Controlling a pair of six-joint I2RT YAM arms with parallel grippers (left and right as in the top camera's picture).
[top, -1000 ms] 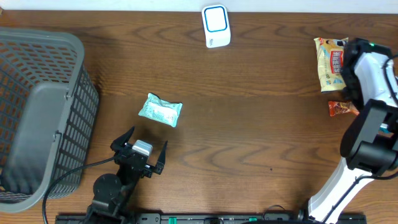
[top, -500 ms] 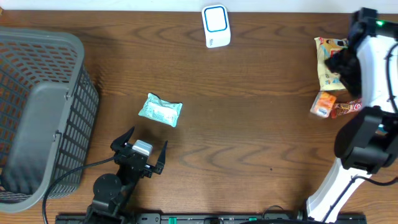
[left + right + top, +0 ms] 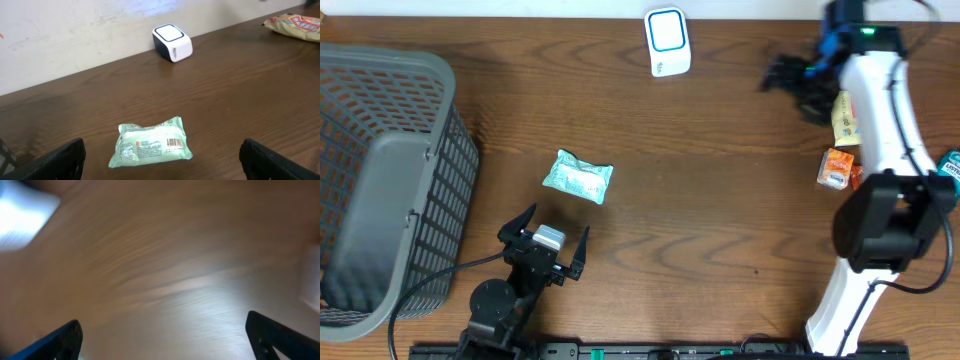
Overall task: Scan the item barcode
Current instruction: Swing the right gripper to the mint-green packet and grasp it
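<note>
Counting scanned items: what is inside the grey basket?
Inside the basket only its bare grey floor shows, no items. Its left edge runs out of the overhead view, so that strip cannot be checked.

Overhead is evenly lit and sharp, with a soft shadow beside the basket (image 3: 440, 200); the right claw (image 3: 796, 88) is blurred. Left wrist view is crisp. Right wrist view is all blur, with a pale glare streak across the counter (image 3: 165, 287).

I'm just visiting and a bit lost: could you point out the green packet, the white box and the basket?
green packet (image 3: 151, 146): left wrist view, middle of its wrapper.
white box (image 3: 667, 40): overhead view, its blue-ringed top.
basket (image 3: 448, 205): overhead view, its mesh side wall.
</note>
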